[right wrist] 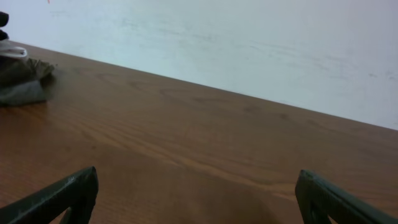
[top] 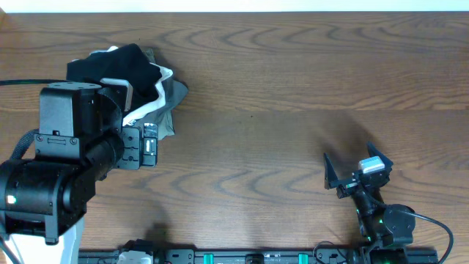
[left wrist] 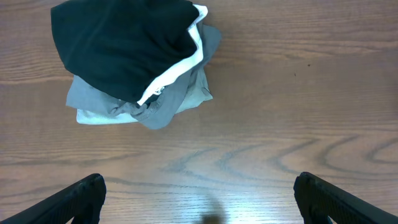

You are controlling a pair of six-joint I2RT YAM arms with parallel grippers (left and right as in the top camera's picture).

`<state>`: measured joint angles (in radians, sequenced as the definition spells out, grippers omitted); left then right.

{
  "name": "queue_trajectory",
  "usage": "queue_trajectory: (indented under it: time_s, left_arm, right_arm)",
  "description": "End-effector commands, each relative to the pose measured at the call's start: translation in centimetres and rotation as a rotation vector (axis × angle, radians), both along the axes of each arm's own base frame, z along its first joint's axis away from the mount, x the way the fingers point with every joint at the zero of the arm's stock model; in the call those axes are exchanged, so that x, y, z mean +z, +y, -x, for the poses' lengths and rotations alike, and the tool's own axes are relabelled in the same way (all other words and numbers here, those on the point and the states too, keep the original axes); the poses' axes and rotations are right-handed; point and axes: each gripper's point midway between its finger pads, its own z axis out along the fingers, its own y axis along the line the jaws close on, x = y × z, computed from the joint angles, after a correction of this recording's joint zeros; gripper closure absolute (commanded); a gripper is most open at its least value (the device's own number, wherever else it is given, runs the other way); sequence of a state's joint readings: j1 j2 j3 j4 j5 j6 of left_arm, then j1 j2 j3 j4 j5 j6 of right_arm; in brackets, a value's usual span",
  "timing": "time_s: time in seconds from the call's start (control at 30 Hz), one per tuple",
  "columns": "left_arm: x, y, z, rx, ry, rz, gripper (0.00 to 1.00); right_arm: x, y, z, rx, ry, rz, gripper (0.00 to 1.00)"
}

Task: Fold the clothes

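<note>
From the right wrist camera I note the right gripper (right wrist: 199, 198) with its jaws spread wide: one dark finger (right wrist: 69, 194) sits in the lower left corner of the frame and the other in the lower right corner. Only bare wood shows between them. The brown wood-grain table (right wrist: 205, 143) fills the lower two thirds of the frame, and its far edge runs diagonally from upper left down to the right. Behind it stands a plain white wall (right wrist: 249, 43). At the upper left edge lies a crumpled grey-olive garment (right wrist: 22, 81) with a white strip (right wrist: 12, 51) on top. Above that I see a sliver of black cloth (right wrist: 3, 18), cut off by the frame.
</note>
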<state>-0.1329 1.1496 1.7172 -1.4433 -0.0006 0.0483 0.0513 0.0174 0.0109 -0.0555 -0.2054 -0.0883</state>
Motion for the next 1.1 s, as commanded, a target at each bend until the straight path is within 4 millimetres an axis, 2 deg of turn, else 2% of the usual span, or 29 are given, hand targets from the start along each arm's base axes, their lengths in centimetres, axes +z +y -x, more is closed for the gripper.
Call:
queue_trajectory:
  time_s: [0.0,0.9,0.97,1.07]
  left_arm:
    - [-0.1,0.1,0.1,0.011,0.004,-0.001,0.02]
    - [-0.2,0.3,0.4,0.016,0.014,-0.013,0.02]
    - [0.2,0.4,0.0,0.010,-0.012,-0.022,0.02]
    - [1.9,0.1,-1.9,0.013,-0.130,-0.003,0.02]
  right_arm:
    - [-0.1,0.1,0.0,0.000,0.003,-0.015,0.01]
    - [-0.1,0.1,0.0,0.000,0.003,-0.015,0.01]
    - [-0.1,0.1,0.0,0.000,0.003,-0.015,0.01]
    - [-0.1,0.1,0.0,0.000,0.003,-0.015,0.01]
